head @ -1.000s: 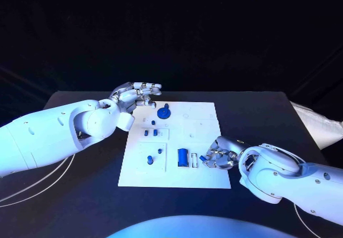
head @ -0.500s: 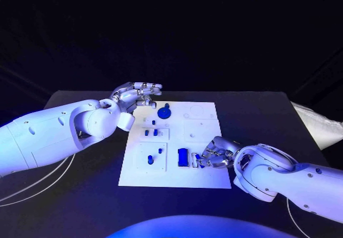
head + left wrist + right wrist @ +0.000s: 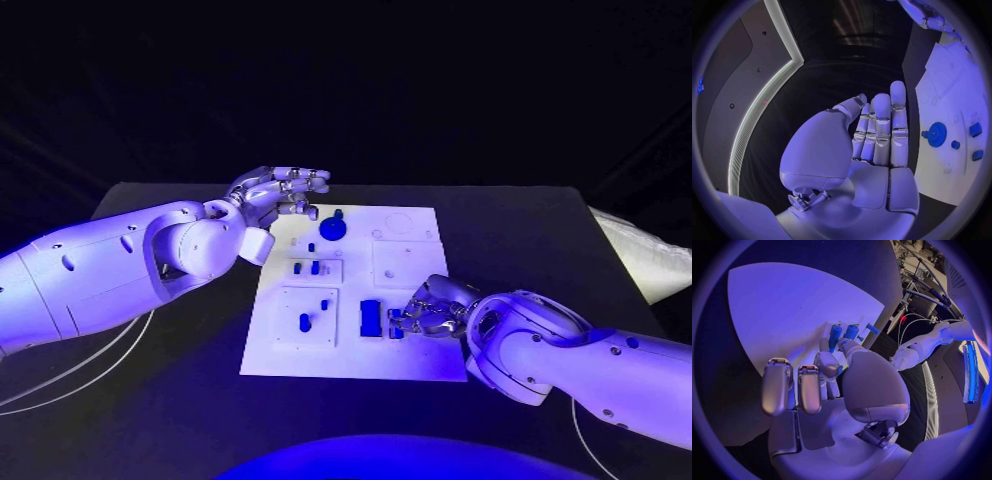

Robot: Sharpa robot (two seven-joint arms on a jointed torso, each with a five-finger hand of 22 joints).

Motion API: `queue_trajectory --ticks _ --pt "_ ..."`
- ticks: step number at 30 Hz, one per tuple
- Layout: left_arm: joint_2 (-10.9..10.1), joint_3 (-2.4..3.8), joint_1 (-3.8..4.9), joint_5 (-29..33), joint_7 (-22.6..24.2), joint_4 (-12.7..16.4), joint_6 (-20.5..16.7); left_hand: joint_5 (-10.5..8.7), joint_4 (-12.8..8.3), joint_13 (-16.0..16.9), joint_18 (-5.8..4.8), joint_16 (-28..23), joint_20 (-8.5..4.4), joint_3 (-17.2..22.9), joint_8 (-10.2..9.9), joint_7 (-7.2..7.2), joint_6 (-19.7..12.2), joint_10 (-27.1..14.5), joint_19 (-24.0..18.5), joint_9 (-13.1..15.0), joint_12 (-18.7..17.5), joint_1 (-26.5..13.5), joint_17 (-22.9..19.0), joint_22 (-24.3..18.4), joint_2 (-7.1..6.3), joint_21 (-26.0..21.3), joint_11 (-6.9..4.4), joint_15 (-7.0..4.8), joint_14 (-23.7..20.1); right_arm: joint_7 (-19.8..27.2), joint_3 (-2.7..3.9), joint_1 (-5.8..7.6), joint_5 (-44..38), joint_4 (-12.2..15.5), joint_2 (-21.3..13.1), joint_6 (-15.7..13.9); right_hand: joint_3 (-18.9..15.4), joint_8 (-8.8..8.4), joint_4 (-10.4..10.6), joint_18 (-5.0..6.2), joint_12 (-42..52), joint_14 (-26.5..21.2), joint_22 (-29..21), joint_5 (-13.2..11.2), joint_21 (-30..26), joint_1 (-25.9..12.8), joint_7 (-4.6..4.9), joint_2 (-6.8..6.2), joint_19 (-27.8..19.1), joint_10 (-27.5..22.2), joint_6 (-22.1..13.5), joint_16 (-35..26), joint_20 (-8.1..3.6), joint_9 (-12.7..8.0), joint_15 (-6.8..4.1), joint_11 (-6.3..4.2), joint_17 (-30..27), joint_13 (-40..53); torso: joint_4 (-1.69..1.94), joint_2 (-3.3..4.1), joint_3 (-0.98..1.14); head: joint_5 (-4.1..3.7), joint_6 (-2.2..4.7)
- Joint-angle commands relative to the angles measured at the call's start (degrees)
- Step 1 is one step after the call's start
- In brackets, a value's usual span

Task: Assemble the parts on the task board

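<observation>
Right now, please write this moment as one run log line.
left hand: open, beside task board far corner | right hand: pinching small blue part | blue gear: on board

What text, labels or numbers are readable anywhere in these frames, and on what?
None readable.
Task board: plain white, with no print that can be made out in the head view.
Blue parts, e.g. the gear: no markings legible.
Left hand and right hand: no brand or label visible.
Black table: no signs.
</observation>
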Motion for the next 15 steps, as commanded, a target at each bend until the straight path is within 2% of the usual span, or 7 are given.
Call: queue_trajectory --ticks 1,10,13,15 --pt "0.08 0.02 -0.01 -0.33 0.11 0.09 1.21 0.26 -0.43 0.04 0.98 0.16 0.35 -0.01 0.27 0.16 -0.38 -0.33 0.05 0.0 0.25 -0.23 0.0 -0.06 0.09 -0.27 -0.03 0.07 -0.46 0.13 0.0 0.0 -0.13 0.08 0.17 1.11 -0.18 -0.35 0.33 -1.12 0.19 4.43 0.05 0.22 0.26 -0.65 0.35 0.17 0.53 0.32 -0.17 0.28 0.01 0.02 -0.21 0.05 6.07 0.06 -0.07 0.02 0.05 0.11 -0.01" --pt "0.17 0.02 -0.01 -0.33 -0.02 0.02 1.32 0.26 -0.43 0.04 0.98 0.16 0.35 -0.01 0.27 0.16 -0.38 -0.33 0.05 0.0 0.25 -0.23 0.0 -0.06 0.09 -0.27 -0.03 0.07 -0.46 0.14 0.01 0.0 -0.61 0.24 0.3 1.61 -1.94 -0.3 1.39 -1.11 -0.02 4.38 0.01 0.0 0.22 -2.24 0.44 -0.46 0.47 0.22 -0.2 0.16 0.06 0.21 -0.13 0.15 5.92 0.09 -0.1 0.01 0.06 0.15 0.01" --pt "0.2 0.02 -0.01 -0.33 -0.04 -0.01 1.35 0.25 -0.47 0.04 0.99 0.21 0.35 0.01 0.34 0.18 -0.42 -0.37 0.05 0.01 0.32 -0.2 0.04 -0.05 0.1 -0.27 -0.02 0.06 -0.45 0.12 0.01 0.0 -0.86 0.23 0.31 1.6 -3.15 -0.27 1.99 -1.11 -0.07 4.36 0.03 -1.1 0.22 -3.05 0.45 -0.68 0.46 0.2 -0.19 0.13 0.09 0.31 -0.1 0.18 5.88 0.15 -0.09 -0.01 0.06 0.15 -0.01" --pt "0.22 0.02 -0.01 -0.33 -0.04 -0.04 1.36 0.25 -0.47 0.04 0.99 0.21 0.35 0.01 0.34 0.18 -0.42 -0.37 0.05 0.01 0.32 -0.2 0.04 -0.05 0.1 -0.27 -0.02 0.06 -0.45 0.12 0.01 0.0 -1.02 0.21 0.29 1.57 -4.25 -0.25 2.49 -1.09 -0.07 4.36 -0.03 -3.12 0.17 -3.6 0.42 -0.75 0.42 0.19 -0.21 0.13 0.11 0.4 -0.09 0.17 5.89 0.22 -0.08 0.02 0.06 0.12 0.0"
